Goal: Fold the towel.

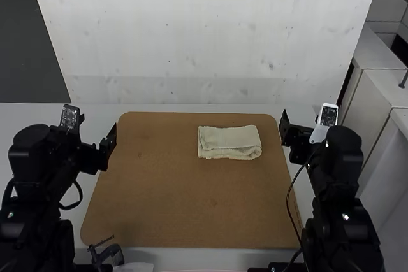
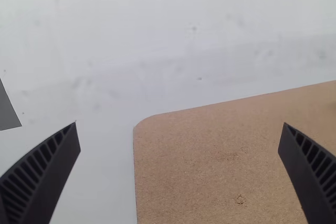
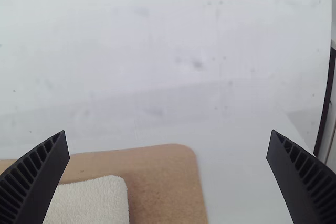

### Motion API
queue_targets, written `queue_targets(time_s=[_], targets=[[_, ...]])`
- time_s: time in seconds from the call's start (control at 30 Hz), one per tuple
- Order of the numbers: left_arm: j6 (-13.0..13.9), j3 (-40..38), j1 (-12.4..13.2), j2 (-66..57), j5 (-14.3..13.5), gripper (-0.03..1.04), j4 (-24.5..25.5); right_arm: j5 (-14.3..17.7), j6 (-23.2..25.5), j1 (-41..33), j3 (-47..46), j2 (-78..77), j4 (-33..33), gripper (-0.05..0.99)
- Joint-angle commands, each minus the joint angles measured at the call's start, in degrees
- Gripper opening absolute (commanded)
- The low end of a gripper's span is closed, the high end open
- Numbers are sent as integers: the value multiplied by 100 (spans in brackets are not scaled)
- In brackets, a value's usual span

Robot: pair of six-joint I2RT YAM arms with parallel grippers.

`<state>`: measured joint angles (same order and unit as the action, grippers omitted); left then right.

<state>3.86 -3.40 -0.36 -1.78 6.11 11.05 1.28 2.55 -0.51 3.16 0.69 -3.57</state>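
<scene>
- The left tool (image 1: 99, 141) is released: in the left wrist view its 2 black, ribbed fingers (image 2: 42, 177) stand wide apart with nothing between them.
- The right tool (image 1: 299, 125) is released as well, its 2 fingers (image 3: 39, 174) spread wide in the right wrist view and holding nothing.
- The cream towel (image 1: 229, 143) lies near the right tool, on that tool's left, and well apart from the left tool, on its right; it touches neither of the 2.
- It is folded into a compact rectangle, with layered edges showing on the side toward the arms.
- Under the towel is a brown board (image 1: 166, 195) with rounded corners, stretching between the 2 tools.
- The board rests on a pale worktop (image 1: 102, 111), which shows beyond both tools.
- On the near side of the left tool, by the board's near edge, is a dark object (image 1: 108, 254) I cannot identify.
</scene>
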Motion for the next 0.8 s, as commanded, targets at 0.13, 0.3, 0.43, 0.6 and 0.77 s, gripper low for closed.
queue_targets(time_s=[0.13,0.3,0.43,0.6,0.77], targets=[[-61,-38,45,55,136,99,-59,-58,62,-10,18,37,67,97],[-61,-38,45,55,136,99,-59,-66,62,-1,9,54,76,97],[-61,-38,45,55,136,99,-59,-66,62,-10,9,45,76,97],[-61,-38,45,55,136,99,-59,-66,62,-10,9,45,76,97],[-61,-38,45,55,136,99,-59,-66,62,-10,9,45,76,97]])
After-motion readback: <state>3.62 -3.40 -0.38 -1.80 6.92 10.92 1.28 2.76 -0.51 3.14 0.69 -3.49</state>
